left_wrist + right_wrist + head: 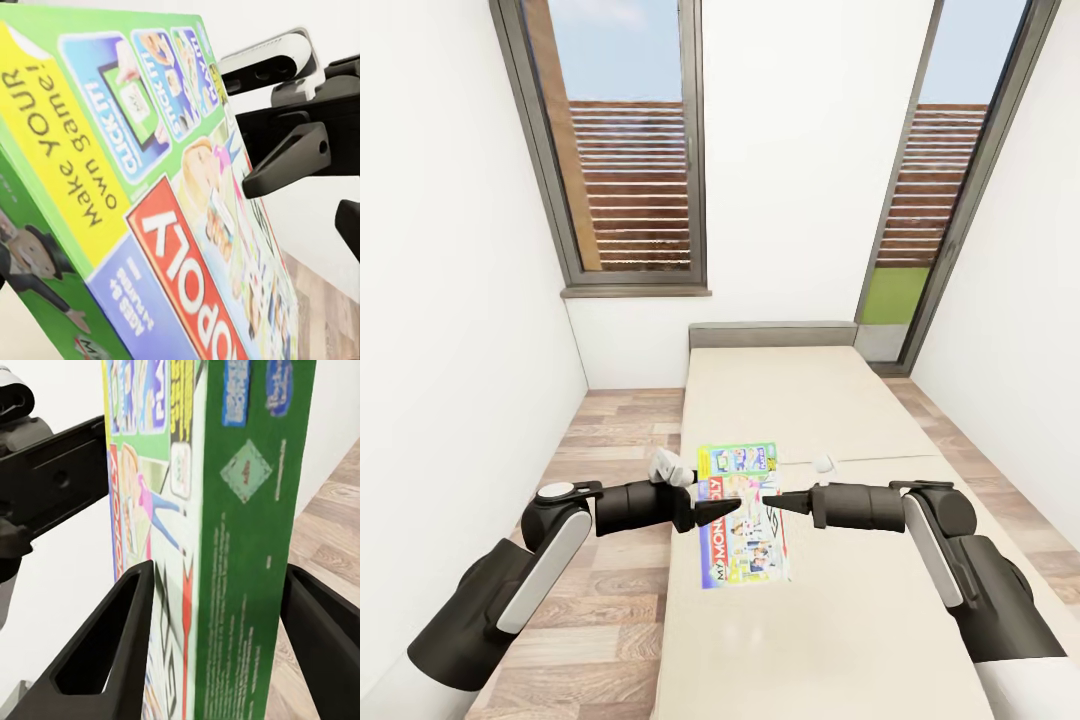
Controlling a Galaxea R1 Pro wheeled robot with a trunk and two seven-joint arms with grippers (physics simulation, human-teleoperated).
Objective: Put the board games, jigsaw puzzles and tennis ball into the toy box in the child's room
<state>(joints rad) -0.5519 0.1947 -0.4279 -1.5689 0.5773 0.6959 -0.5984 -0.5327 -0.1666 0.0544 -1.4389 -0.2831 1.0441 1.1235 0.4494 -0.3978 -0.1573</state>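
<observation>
A bright green Monopoly board game [745, 520] hangs just above the beige mattress of the bed [810, 410], between my two arms. In the right wrist view my right gripper [221, 577] has one finger on the game's printed face and the other on its far side, pinching across the green edge [247, 510]. From the other side my left gripper [725, 510] reaches over the game's left edge. One of its fingers [351, 229] stands off the lid [150, 187] with a visible gap. The right gripper [289, 154] also shows beyond the box there.
The bed runs away from me to a grey headboard [772, 335] under the white wall. Two dark-framed windows [625, 150] [935, 180] stand behind it. Wood-plank floor [610, 430] lies left of the bed, with a narrower strip [980, 450] on the right.
</observation>
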